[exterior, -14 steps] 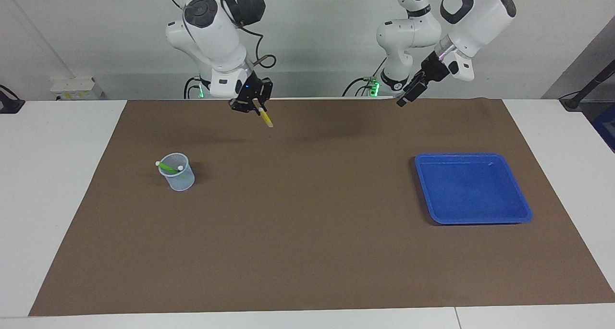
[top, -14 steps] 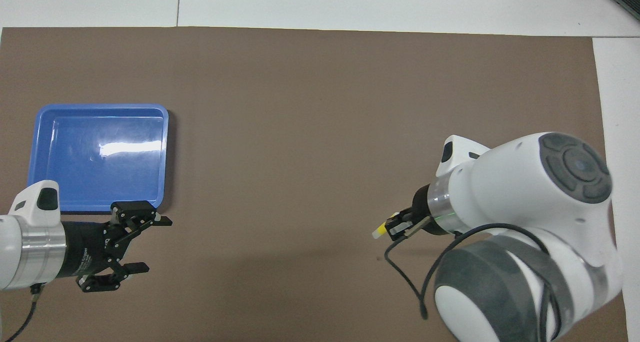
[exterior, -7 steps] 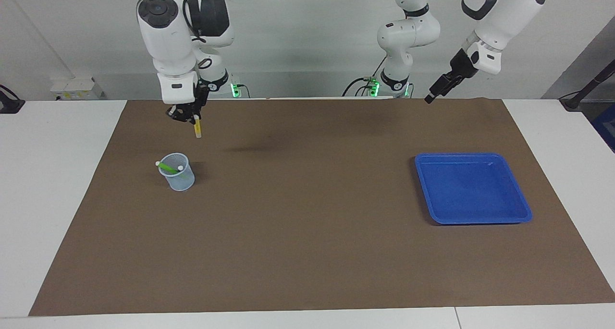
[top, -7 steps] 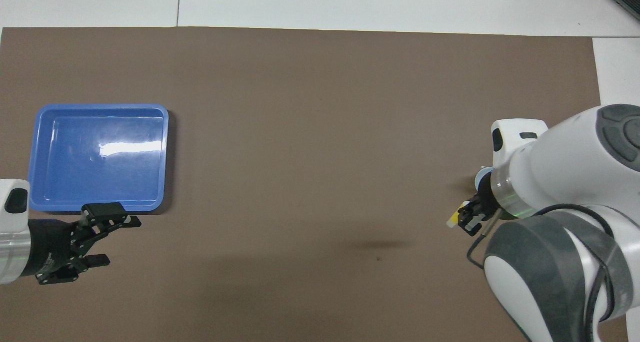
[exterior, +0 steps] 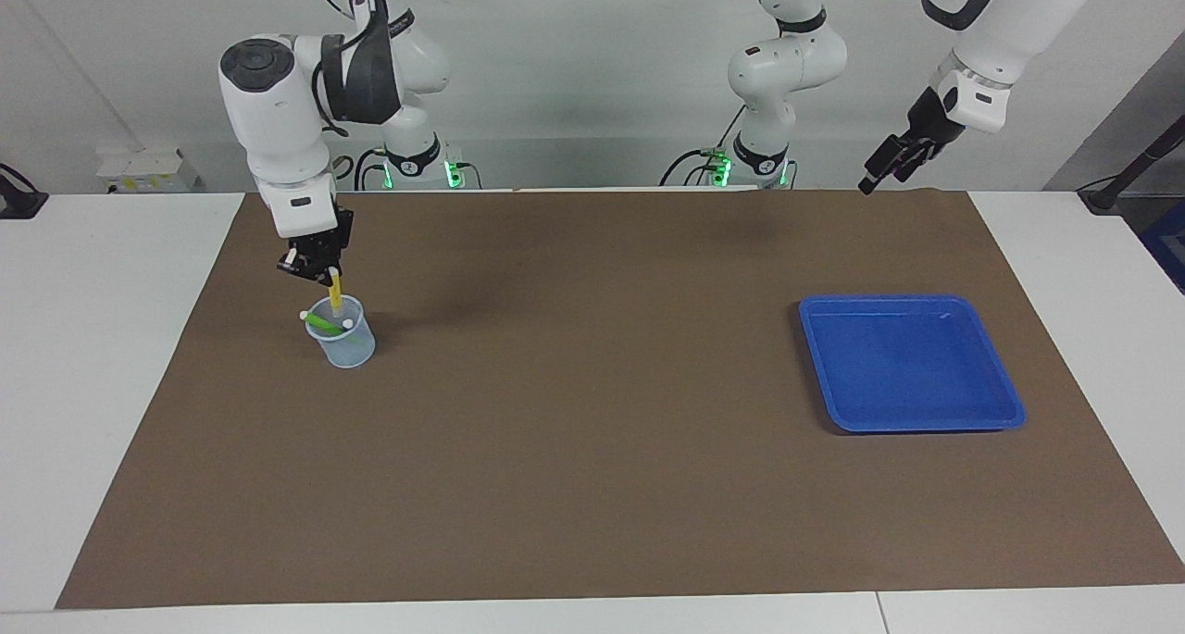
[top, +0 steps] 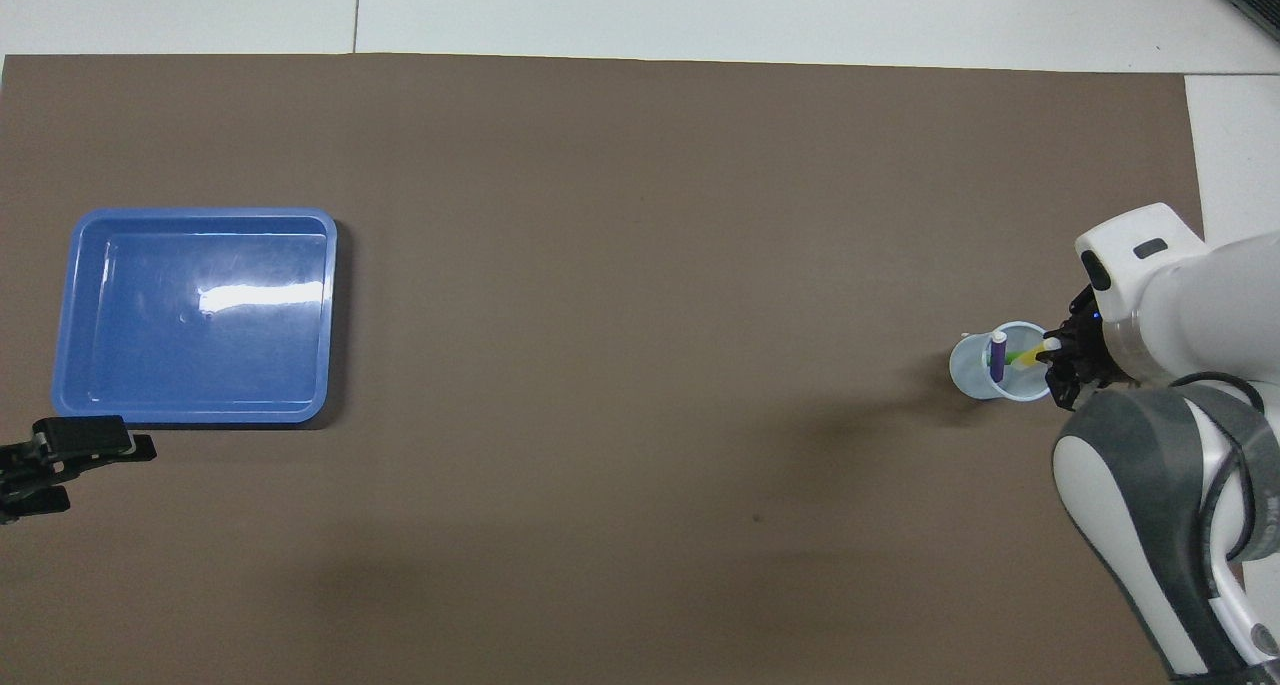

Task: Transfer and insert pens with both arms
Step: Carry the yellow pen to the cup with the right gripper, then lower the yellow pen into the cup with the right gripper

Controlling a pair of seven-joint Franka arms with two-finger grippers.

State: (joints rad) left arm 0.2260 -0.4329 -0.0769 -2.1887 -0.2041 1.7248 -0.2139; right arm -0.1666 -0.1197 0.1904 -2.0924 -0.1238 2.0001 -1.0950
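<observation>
Facing view: your right tool pinches the light, stiff yellow pen by its top, above the cup; left tool hangs open.

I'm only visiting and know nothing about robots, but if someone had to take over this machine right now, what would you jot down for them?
Right gripper: shut on the yellow pen, upright over the plastic cup, tip at its rim.
Left gripper: open, holding nothing, waiting in the air at the left arm's end of the table.
Green pen and purple pen: already in the cup.
Blue tray: nothing lies in it.
Done: two pens inserted, the yellow one carried to the cup.
Left: lower the yellow pen in and let go.
</observation>
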